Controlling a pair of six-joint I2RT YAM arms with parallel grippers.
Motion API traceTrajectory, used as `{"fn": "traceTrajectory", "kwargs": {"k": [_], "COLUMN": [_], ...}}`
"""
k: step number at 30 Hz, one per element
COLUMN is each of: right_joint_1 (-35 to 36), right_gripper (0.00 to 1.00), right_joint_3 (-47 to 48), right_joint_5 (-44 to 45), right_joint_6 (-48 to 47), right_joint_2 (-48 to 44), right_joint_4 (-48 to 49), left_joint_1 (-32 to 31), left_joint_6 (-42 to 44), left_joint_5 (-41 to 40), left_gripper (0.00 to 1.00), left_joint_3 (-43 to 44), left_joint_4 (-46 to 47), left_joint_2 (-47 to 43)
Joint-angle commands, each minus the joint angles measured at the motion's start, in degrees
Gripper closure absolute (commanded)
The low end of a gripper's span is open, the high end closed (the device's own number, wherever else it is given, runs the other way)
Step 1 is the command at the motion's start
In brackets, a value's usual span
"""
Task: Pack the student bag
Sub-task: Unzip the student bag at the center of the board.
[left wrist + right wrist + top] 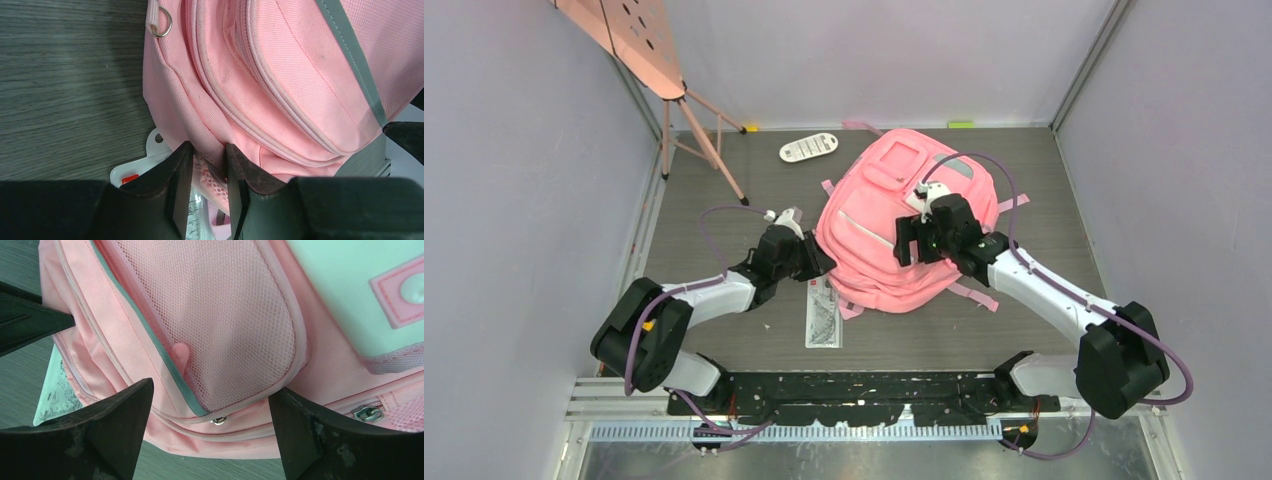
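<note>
The student bag (879,225) is a large pink backpack lying flat in the middle of the table. My left gripper (821,262) is at its lower left edge. In the left wrist view my left gripper (209,151) is part open around a fold of the bag's (280,75) pink edge fabric. My right gripper (916,240) hovers over the bag's middle. In the right wrist view my right gripper (210,400) is wide open and empty above a mesh pocket (220,325), with a small metal zipper pull (218,420) between the jaws.
A clear packaged ruler (824,318) lies on the table, partly under the bag's lower left edge; its white hang tab (150,159) shows by my left fingers. A white remote-like item (809,147) lies at the back. A pink stand (694,120) is at the back left.
</note>
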Motion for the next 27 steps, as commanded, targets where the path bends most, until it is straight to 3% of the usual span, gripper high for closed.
{"fn": "traceTrajectory", "kwargs": {"k": [1,11,17,23,27], "right_joint_1": [1.6,7.6,7.9,8.5,8.9], "right_gripper": [0.11,0.13,0.14,0.25,0.35], "right_joint_3": [0.1,-1.5,-1.6,-3.2,-3.0], "right_joint_5": [-5.1,-5.6,1.3,8.3,8.6], "right_joint_6": [2.9,9.1,6.0,4.2,2.5], "right_joint_2": [-2.1,-11.7,-12.2,-9.9,-8.0], "right_joint_4": [-1.4,-11.1,-12.6,-9.0,-7.0], "left_joint_1": [0.2,0.2,0.2,0.2,0.2], "left_joint_6": [1.2,2.0,2.0,2.2,2.5], "left_joint_5": [-2.1,-2.6,-2.3,-2.8,-3.0], "left_gripper": [0.69,0.69,0.69,0.69,0.69], "left_joint_3": [0.0,0.8,1.0,0.7,0.6], "left_joint_4": [0.9,-0.4,-0.4,-1.3,-1.7], "left_joint_2": [-2.0,-1.5,-1.4,-2.4,-2.8]}}
